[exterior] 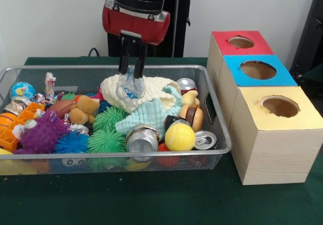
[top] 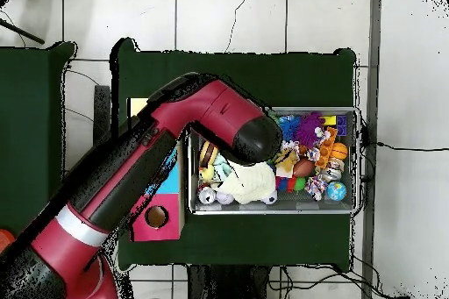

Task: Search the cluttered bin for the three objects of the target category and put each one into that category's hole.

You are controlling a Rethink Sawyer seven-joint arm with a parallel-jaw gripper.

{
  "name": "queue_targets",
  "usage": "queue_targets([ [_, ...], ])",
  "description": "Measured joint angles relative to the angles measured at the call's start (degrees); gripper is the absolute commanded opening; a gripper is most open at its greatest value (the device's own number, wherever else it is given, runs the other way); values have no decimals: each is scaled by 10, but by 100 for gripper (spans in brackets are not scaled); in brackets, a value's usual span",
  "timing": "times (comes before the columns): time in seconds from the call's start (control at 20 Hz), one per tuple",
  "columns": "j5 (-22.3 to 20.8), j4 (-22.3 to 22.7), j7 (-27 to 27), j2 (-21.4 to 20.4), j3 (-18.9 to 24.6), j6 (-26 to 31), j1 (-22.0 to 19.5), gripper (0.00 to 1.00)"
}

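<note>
The silver wire-mesh bin (exterior: 218,126) is full of toys and cans; it also shows in the overhead view (top: 355,162). My gripper (exterior: 131,76) hangs over the bin's middle, above a cream cloth (exterior: 156,91). It is shut on a crumpled clear plastic bottle (exterior: 129,89), which hangs from the fingertips just above the cloth. The blue-topped box's hole (exterior: 258,69) is to the right of the bin, between the red and yellow boxes. In the overhead view my arm (top: 250,138) hides the gripper and the bottle. I cannot make out other plastic bottles.
The red-topped box (exterior: 241,42) and the yellow-topped box (exterior: 280,106) flank the blue one. The bin holds silver cans (exterior: 142,138), a yellow ball (exterior: 179,136), spiky green and purple balls (exterior: 106,141), a light blue cloth (exterior: 151,115) and a plush toy (exterior: 83,109).
</note>
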Motion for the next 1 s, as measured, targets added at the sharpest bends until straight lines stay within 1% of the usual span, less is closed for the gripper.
queue_targets([
  [0.4, -8, 12, -4, -38, 30, 0, 9, 0],
  [0.55, -21, 12, -4, -51, 31, 0, 12, 0],
  [0.7, -44, 12, -4, -63, 31, 0, 22, 0],
  [0.85, -66, 9, -4, -70, 24, -1, 37, 0],
  [0.95, -65, 8, -3, -69, 11, -5, 42, 0],
  [1.0, -60, 7, -3, -66, -7, -11, 45, 0],
])
